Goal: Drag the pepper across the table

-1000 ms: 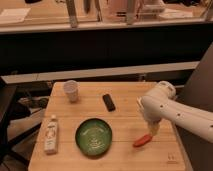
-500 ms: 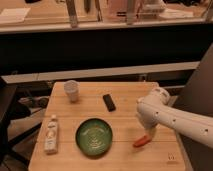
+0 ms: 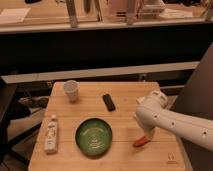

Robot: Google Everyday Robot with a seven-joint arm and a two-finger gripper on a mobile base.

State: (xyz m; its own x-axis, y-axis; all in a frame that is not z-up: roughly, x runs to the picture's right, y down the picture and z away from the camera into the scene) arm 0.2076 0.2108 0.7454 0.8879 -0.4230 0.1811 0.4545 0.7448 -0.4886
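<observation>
Pepper [image 3: 139,142] lies on the near right part of the table [image 3: 125,162], right of the green plate [image 3: 94,136] and clear of it. Red-orange, tapered, lying slantwise with its left tip nearer.

Gripper [image 3: 146,135] is still well above the pepper's far right end, not touching it. Jaws appear spread, not pinching anything. The pepper is thin, so a push or a hook seems likelier than a grasp.

Change over the last second:
- The arm has dropped lower over the right edge, and its forearm now lies flatter and nearer.
- The gripper has come a little lower, still in the air.
- The pepper has hardly shifted, at most a hair to the left.

Reading: the tool is still above the pepper, and the drag has not begun. Nearly the whole task is still ahead.

Elsewhere on the table:
- cup [image 3: 71,90] at the far left
- dark slab [image 3: 109,102], like a remote, far of centre
- bottle [image 3: 51,134] lying near the left edge

All are well apart from the gripper.

Risks: a leftward drag runs into the plate. The pepper may also roll or slip out from under open jaws.
</observation>
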